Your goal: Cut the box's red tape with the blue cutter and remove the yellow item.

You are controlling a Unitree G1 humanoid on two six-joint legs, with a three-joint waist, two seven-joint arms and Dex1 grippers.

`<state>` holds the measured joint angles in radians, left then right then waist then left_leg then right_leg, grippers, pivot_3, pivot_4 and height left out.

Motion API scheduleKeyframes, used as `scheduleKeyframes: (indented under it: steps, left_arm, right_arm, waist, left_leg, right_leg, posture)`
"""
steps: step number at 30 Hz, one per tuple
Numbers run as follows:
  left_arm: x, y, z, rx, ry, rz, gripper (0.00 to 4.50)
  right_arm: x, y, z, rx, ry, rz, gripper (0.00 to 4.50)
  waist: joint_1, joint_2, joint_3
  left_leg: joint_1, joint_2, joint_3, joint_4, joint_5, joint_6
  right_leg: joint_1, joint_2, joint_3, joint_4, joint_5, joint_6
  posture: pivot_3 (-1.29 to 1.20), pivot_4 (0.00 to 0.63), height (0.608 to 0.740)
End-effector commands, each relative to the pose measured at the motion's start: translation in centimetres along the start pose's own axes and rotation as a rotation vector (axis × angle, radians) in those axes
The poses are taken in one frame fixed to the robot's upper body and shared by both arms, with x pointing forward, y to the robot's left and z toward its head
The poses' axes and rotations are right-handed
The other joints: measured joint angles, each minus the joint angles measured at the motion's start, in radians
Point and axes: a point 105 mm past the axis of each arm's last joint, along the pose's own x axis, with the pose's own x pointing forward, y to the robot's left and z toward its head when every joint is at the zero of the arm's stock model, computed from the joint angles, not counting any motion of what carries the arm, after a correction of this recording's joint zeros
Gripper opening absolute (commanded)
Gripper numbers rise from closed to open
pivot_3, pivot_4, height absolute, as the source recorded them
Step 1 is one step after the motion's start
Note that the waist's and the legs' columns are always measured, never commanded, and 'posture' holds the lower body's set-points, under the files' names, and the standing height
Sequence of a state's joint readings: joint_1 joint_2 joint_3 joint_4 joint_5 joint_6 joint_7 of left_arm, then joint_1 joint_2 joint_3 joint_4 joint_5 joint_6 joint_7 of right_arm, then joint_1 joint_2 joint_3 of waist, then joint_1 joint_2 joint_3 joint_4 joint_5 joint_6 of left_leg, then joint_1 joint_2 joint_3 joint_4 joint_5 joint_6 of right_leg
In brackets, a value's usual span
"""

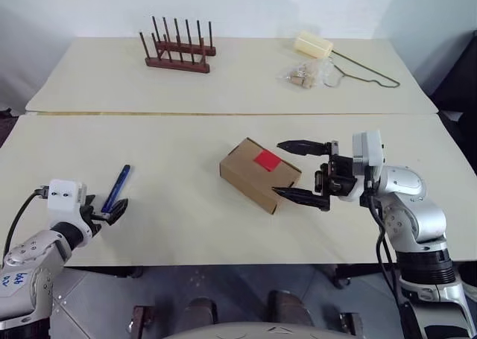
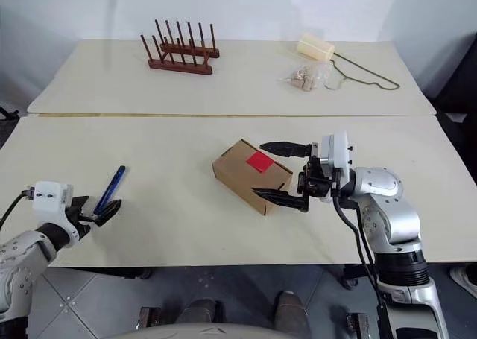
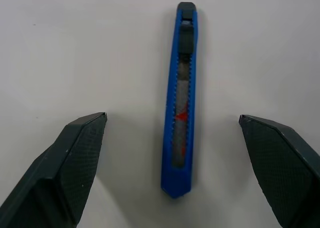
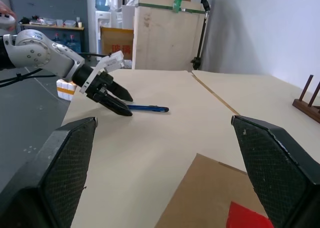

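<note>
box [image 1: 259, 174]: matt brown cardboard | blue cutter [image 3: 181, 98]: glossy plastic | table [image 1: 164, 235]: smooth matt

From my seat at the controls, the small brown cardboard box [image 1: 259, 174] sits near the centre of the near cream-topped table [image 1: 186, 227], its square red tape [image 1: 267, 159] on top. The slim blue cutter [image 1: 115, 188] lies flat at nine o'clock from the box, well apart. On the far table, the dark wooden peg rack [image 1: 177, 51] stands at eleven o'clock, and the pale cream cylinder-shaped block [image 1: 314, 45], clear plastic bag [image 1: 299, 75] and thin green wire hanger [image 1: 365, 71] cluster at one o'clock.
</note>
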<state>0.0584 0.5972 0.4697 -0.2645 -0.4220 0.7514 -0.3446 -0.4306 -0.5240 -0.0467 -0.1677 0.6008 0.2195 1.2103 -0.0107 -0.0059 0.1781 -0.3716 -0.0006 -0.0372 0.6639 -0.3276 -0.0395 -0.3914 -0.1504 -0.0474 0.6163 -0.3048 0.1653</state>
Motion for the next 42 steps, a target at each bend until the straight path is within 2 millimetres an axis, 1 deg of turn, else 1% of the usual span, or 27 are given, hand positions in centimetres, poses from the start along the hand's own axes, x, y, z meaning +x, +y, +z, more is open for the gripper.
scheduleKeyframes:
  steps: [1, 3, 5, 9, 15, 16, 17, 19, 20, 21, 22, 23, 25, 26, 27, 28, 29, 31, 33, 36, 37, 39, 40, 42]
  left_arm:
    - [0.2, -0.8, -3.3, -0.041, 0.139, -0.027, 4.32]
    - [0.0, -1.2, -3.8, -0.060, 0.162, -0.039, 3.90]
    - [-0.1, -1.4, -4.0, -0.065, 0.170, -0.049, 3.38]
    - [-0.2, -2.0, -4.3, -0.070, 0.179, -0.061, 2.23]
    - [-0.2, -1.6, -4.7, -0.070, 0.178, -0.056, 0.47]
    - [-0.2, -1.3, -4.4, -0.057, 0.154, -0.055, 0.43]
    - [-0.1, -0.9, -3.5, -0.044, 0.100, -0.065, 0.43]
    - [-0.1, -0.8, -0.5, 0.006, -0.069, -0.124, 0.43]
    - [-0.7, -1.5, 1.8, 0.065, -0.189, -0.206, 0.43]
    - [-1.6, -2.4, 3.4, 0.118, -0.272, -0.296, 0.43]
    - [-2.4, -3.1, 4.2, 0.166, -0.303, -0.378, 0.43]
    - [-2.8, -3.5, 4.4, 0.193, -0.313, -0.430, 0.43]
    - [-3.2, -3.9, 4.1, 0.242, -0.278, -0.498, 0.43]
    - [-3.3, -4.8, 2.8, 0.371, -0.157, -0.593, 0.43]
    - [-3.5, -5.3, 1.6, 0.460, -0.061, -0.664, 0.43]
    - [-3.9, -6.5, 0.4, 0.577, 0.052, -0.785, 0.43]
    - [-4.1, -7.7, -0.2, 0.675, 0.127, -0.894, 0.43]
    - [-4.1, -9.8, -0.2, 0.754, 0.167, -1.015, 0.43]
    - [-3.6, -11.9, -0.1, 0.817, 0.175, -1.093, 0.43]
    - [-1.7, -15.2, 0.4, 0.908, 0.161, -1.138, 0.43]
    - [-1.4, -15.7, 0.6, 0.918, 0.159, -1.141, 0.43]
    - [-0.7, -16.9, 0.8, 0.926, 0.152, -1.154, 0.43]
    - [-0.2, -17.8, 0.8, 0.926, 0.159, -1.168, 0.43]
    - [0.6, -19.2, 0.6, 0.956, 0.185, -1.183, 0.43]
  right_arm:
    - [0.0, 0.4, 0.8, -0.032, -0.023, 0.005, 4.50]
    - [-0.1, 0.5, 0.9, -0.032, -0.025, 0.003, 4.50]
    - [-0.2, 0.5, 0.8, -0.031, -0.025, 0.004, 4.50]
    - [-0.4, 0.4, 0.7, -0.037, -0.024, 0.003, 4.50]
    - [-0.4, 0.2, 0.6, -0.043, -0.016, 0.004, 4.50]
    - [-0.4, 0.2, 0.6, -0.045, -0.013, 0.003, 4.50]
    - [-0.4, 0.2, 0.6, -0.046, -0.012, 0.003, 4.50]
    - [-0.5, 0.2, 0.7, -0.051, -0.007, 0.004, 4.50]
    - [-0.4, 0.1, 1.5, -0.109, -0.036, 0.001, 4.50]
    - [-0.2, 0.1, 2.0, -0.134, -0.047, 0.003, 4.50]
    - [0.0, 0.3, 2.4, -0.131, -0.056, 0.016, 4.50]
    - [0.1, 0.4, 2.7, -0.123, -0.060, 0.026, 4.50]
    - [0.3, 0.9, 2.8, -0.126, -0.048, 0.059, 4.50]
    - [0.4, 2.1, 2.8, -0.145, -0.027, 0.129, 4.50]
    - [0.4, 2.9, 2.8, -0.157, -0.011, 0.181, 4.50]
    - [0.5, 4.0, 2.7, -0.124, 0.005, 0.231, 4.50]
    - [0.7, 4.7, 2.6, -0.086, 0.017, 0.255, 4.50]
    - [0.5, 5.8, 1.8, -0.044, 0.074, 0.289, 4.50]
    - [-0.1, 6.1, 0.3, 0.007, 0.170, 0.267, 4.50]
    - [-1.4, 6.9, -1.8, 0.068, 0.305, 0.256, 4.50]
    - [-1.7, 7.0, -2.1, 0.077, 0.329, 0.250, 4.50]
    - [-2.0, 7.0, -2.8, 0.097, 0.374, 0.234, 4.11]
    - [-2.1, 6.9, -3.4, 0.098, 0.410, 0.216, 3.89]
    - [-2.2, 6.5, -4.7, 0.103, 0.479, 0.173, 3.21]
  waist:
    - [0.006, 0.001, -0.001]
    - [0.008, 0.003, -0.002]
    - [0.008, 0.006, -0.003]
    - [0.009, 0.009, -0.005]
    - [0.010, 0.010, -0.006]
    - [0.010, 0.011, -0.006]
    - [0.010, 0.011, -0.006]
    - [0.012, 0.011, -0.006]
    - [0.013, 0.010, -0.006]
    - [0.013, 0.009, -0.005]
    - [0.013, 0.006, -0.003]
    - [0.012, 0.004, -0.002]
    - [0.009, 0.003, -0.002]
    - [0.009, 0.004, -0.002]
    - [0.009, 0.003, -0.002]
    - [0.008, 0.004, -0.002]
    - [0.009, 0.005, -0.001]
    - [0.015, 0.005, -0.001]
    - [0.021, 0.004, -0.001]
    - [0.032, 0.004, 0.000]
    - [0.033, 0.004, 0.000]
    - [0.028, 0.003, 0.000]
    - [0.024, 0.003, 0.000]
    - [0.024, 0.003, 0.000]
  left_leg:
    - [0.000, 0.000, 0.000, 0.000, 0.000, 0.000]
    - [0.000, 0.000, 0.001, 0.000, 0.000, 0.000]
    - [0.001, 0.000, 0.002, 0.000, 0.000, 0.000]
    - [0.001, 0.000, 0.002, 0.000, 0.000, 0.000]
    - [0.002, 0.000, 0.002, 0.000, 0.000, 0.001]
    - [0.002, 0.000, 0.002, 0.000, 0.000, 0.001]
    - [0.002, 0.000, 0.002, 0.000, 0.000, 0.001]
    - [0.002, 0.000, 0.002, 0.000, 0.000, 0.001]
    - [0.002, 0.000, 0.002, 0.000, 0.000, 0.001]
    - [0.001, 0.000, 0.002, 0.000, 0.000, 0.001]
    - [0.000, 0.000, 0.002, 0.000, 0.000, 0.001]
    - [0.000, 0.000, 0.002, 0.001, 0.000, 0.001]
    - [0.000, 0.001, 0.002, 0.000, -0.001, 0.000]
    - [0.000, 0.001, 0.002, -0.001, -0.001, 0.000]
    - [0.000, 0.001, 0.003, -0.001, -0.001, 0.001]
    - [-0.001, 0.001, 0.003, -0.002, -0.001, 0.001]
    - [-0.001, 0.001, 0.004, -0.003, -0.002, 0.001]
    - [0.000, 0.001, 0.005, -0.004, -0.002, 0.003]
    - [-0.001, 0.001, 0.005, -0.003, -0.003, 0.003]
    - [-0.002, 0.001, 0.006, -0.001, -0.004, 0.005]
    - [-0.002, 0.000, 0.006, 0.000, -0.004, 0.005]
    - [-0.002, 0.000, 0.006, 0.000, -0.004, 0.005]
    - [-0.002, 0.001, 0.007, 0.000, -0.004, 0.005]
    - [-0.002, 0.001, 0.007, 0.000, -0.004, 0.005]
  right_leg:
    - [0.000, 0.000, 0.000, 0.000, 0.000, 0.000]
    - [0.000, 0.000, 0.001, 0.000, 0.000, 0.000]
    - [0.000, 0.000, 0.001, 0.000, 0.000, 0.000]
    - [0.000, 0.000, 0.002, 0.000, 0.000, 0.000]
    - [0.001, 0.000, 0.002, 0.000, 0.000, 0.000]
    - [0.001, 0.000, 0.002, 0.000, 0.000, 0.000]
    - [0.001, 0.000, 0.002, 0.000, 0.000, 0.000]
    - [0.000, 0.000, 0.002, 0.000, 0.000, 0.000]
    - [0.000, 0.000, 0.002, -0.002, 0.000, 0.000]
    - [0.000, 0.000, 0.002, -0.004, 0.000, 0.000]
    - [0.000, 0.000, 0.001, -0.004, 0.000, 0.000]
    - [-0.001, 0.000, 0.001, -0.004, 0.000, 0.000]
    - [-0.001, 0.001, 0.001, -0.004, 0.000, 0.000]
    - [0.000, 0.001, 0.001, -0.004, 0.000, 0.000]
    - [0.000, 0.001, 0.001, -0.004, 0.000, 0.000]
    - [-0.001, 0.001, 0.001, -0.005, 0.000, 0.000]
    - [-0.001, 0.001, 0.001, -0.005, 0.000, 0.000]
    - [-0.001, 0.001, 0.001, -0.006, 0.000, 0.000]
    - [0.000, 0.001, 0.001, -0.007, 0.000, 0.000]
    - [-0.001, 0.001, 0.001, -0.006, 0.000, 0.001]
    - [-0.001, 0.001, 0.001, -0.006, 0.001, 0.001]
    - [-0.001, 0.001, 0.001, -0.005, 0.001, 0.001]
    - [-0.001, 0.001, 0.001, -0.005, 0.001, 0.001]
    - [-0.001, 0.001, 0.001, -0.005, 0.001, 0.001]
  posture:
    - [0.00, 0.150, 0.740]
    - [0.00, 0.150, 0.740]
    - [0.00, 0.150, 0.740]
    - [0.00, 0.150, 0.740]
    - [0.00, 0.150, 0.740]
    - [0.00, 0.150, 0.740]
    - [0.00, 0.150, 0.740]
    - [0.00, 0.150, 0.740]
    - [0.00, 0.150, 0.740]
    - [0.00, 0.150, 0.740]
    - [0.00, 0.150, 0.740]
    - [0.00, 0.150, 0.740]
    - [0.00, 0.150, 0.740]
    - [0.00, 0.150, 0.740]
    - [0.00, 0.150, 0.740]
    - [0.00, 0.150, 0.740]
    - [0.00, 0.150, 0.740]
    - [0.00, 0.150, 0.740]
    - [0.00, 0.150, 0.740]
    - [0.00, 0.150, 0.740]
    - [0.00, 0.150, 0.740]
    - [0.00, 0.150, 0.740]
    - [0.00, 0.150, 0.740]
    - [0.00, 0.150, 0.740]
